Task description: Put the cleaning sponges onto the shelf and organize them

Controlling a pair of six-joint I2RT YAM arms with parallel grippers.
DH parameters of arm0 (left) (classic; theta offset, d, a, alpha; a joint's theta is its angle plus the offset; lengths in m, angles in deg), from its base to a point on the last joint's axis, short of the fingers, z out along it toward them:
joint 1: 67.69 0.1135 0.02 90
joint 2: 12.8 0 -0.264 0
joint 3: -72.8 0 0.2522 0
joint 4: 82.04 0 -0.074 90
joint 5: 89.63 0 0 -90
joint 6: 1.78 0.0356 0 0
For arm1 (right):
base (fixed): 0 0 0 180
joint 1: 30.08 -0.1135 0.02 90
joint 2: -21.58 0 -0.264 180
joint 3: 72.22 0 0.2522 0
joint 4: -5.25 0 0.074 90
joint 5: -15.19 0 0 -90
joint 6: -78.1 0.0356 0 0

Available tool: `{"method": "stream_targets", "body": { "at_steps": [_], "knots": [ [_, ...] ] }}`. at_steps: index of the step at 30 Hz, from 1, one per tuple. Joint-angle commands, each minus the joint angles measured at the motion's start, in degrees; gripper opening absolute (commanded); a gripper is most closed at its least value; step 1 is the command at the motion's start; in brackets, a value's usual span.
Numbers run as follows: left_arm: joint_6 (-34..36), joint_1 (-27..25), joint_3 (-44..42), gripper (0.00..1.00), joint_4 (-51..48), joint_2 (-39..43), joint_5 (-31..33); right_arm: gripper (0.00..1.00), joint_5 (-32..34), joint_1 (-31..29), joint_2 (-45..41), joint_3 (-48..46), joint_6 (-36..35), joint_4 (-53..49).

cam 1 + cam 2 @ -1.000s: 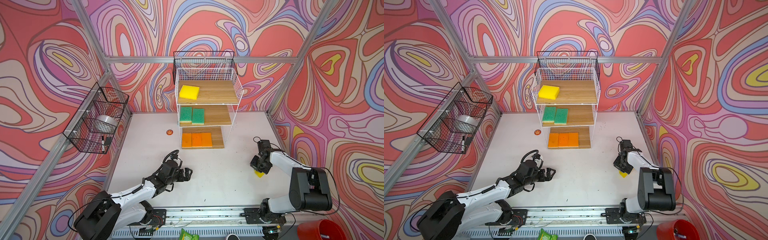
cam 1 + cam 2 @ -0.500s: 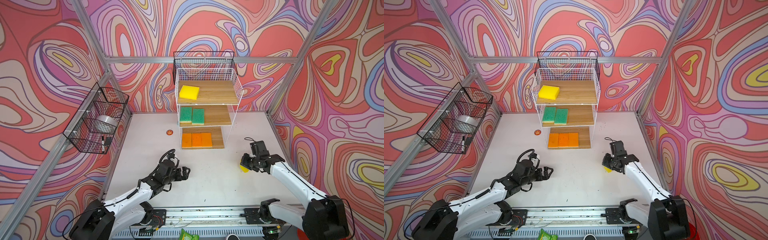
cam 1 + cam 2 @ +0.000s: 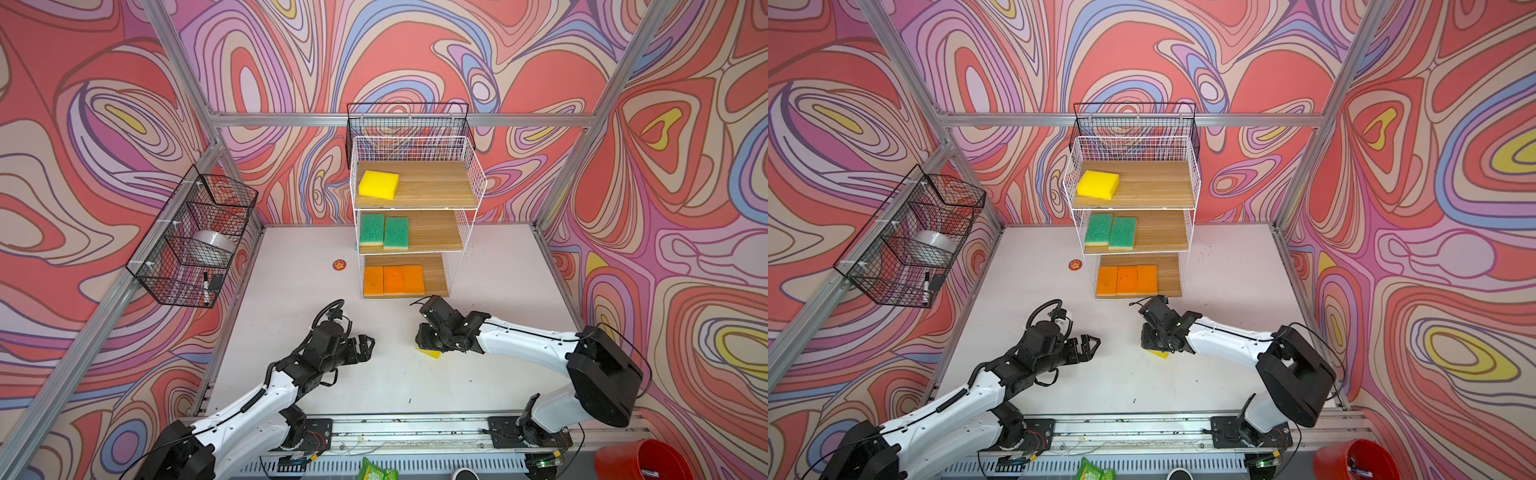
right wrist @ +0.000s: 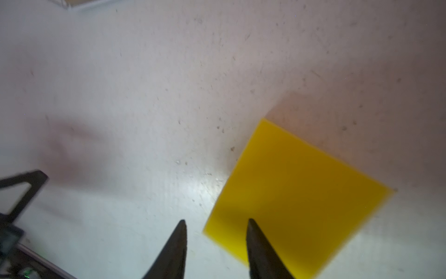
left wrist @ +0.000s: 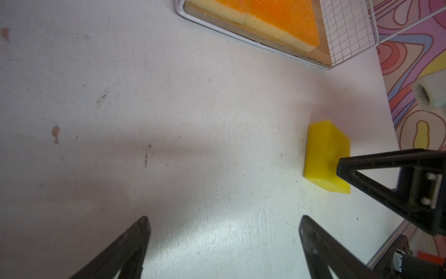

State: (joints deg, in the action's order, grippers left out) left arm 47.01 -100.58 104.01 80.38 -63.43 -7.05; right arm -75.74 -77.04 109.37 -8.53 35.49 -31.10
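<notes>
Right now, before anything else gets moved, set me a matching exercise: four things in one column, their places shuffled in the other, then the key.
Things:
1. green sponges
2. orange sponges
3. loose yellow sponge
4. round orange disc

Places:
A. bottom board of the shelf
B. on the table, left of the shelf in both top views
C. on the table, at the right gripper
D. middle board of the shelf

Pairs: 1-D, 2-A, 3-C, 4-B
</notes>
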Motion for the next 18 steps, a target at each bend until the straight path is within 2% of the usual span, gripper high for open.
{"method": "stream_targets", "body": {
  "at_steps": [1, 3, 6, 11, 18],
  "knots": [
    [-1.22, 0.39, -0.09, 0.97, -4.36, 2.63, 1.57, 0.58, -0.83, -0.24, 0.39, 1.99, -1.27, 3.09],
    [-1.17, 0.37, 0.04, 0.97, -5.59, 3.87, 2.17, 0.63, -1.02, -0.22, -0.75, 2.27, -2.19, 3.0],
    [-0.98, 0.38, 0.37, 0.97, -6.8, 4.41, 3.05, 0.64, -0.96, -0.17, -3.67, 1.97, -2.5, 1.77],
    [-0.28, 0.41, 1.3, 0.97, -5.92, 1.73, 3.39, 0.54, 0.86, -0.24, -10.73, -1.22, 2.07, -2.42],
    [-0.06, 0.44, 3.59, 0.97, -2.86, -3.68, 1.55, 0.51, 2.95, -0.07, -20.5, -9.09, 12.07, -7.34]
  ]
}}
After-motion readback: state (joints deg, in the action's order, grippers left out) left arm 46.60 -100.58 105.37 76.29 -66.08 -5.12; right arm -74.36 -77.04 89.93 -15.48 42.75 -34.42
